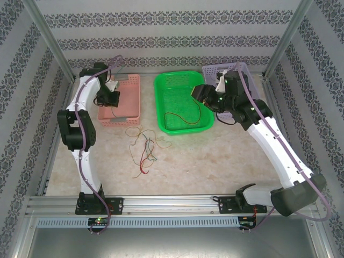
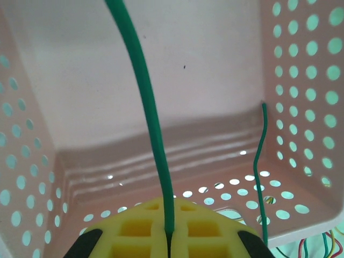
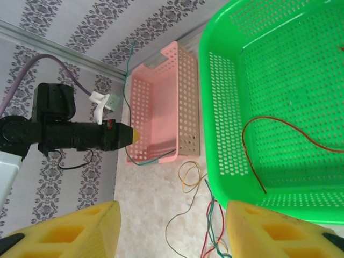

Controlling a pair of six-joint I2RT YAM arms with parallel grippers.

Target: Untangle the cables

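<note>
The left jaws are clamping the green cable [image 2: 153, 123], its length running from them at 6 o'clock to 12 o'clock over the pink basket [image 2: 301, 80]. The right jaws are standing apart at the green basket's [image 3: 226, 134] 3 o'clock rim. The other cables [image 1: 144, 149] are lying tangled on the surface [image 1: 226, 161] at the pink basket's 5 o'clock, nearer the left arm. No legible writing is appearing.

Pale marbled table [image 1: 231, 161], loaded along the back.
Pink basket [image 1: 134, 97], green basket [image 1: 183, 76] and purple basket [image 1: 212, 69] stand in a row; tangled thin cables [image 1: 144, 148] lie on the bare top before the first two.
</note>
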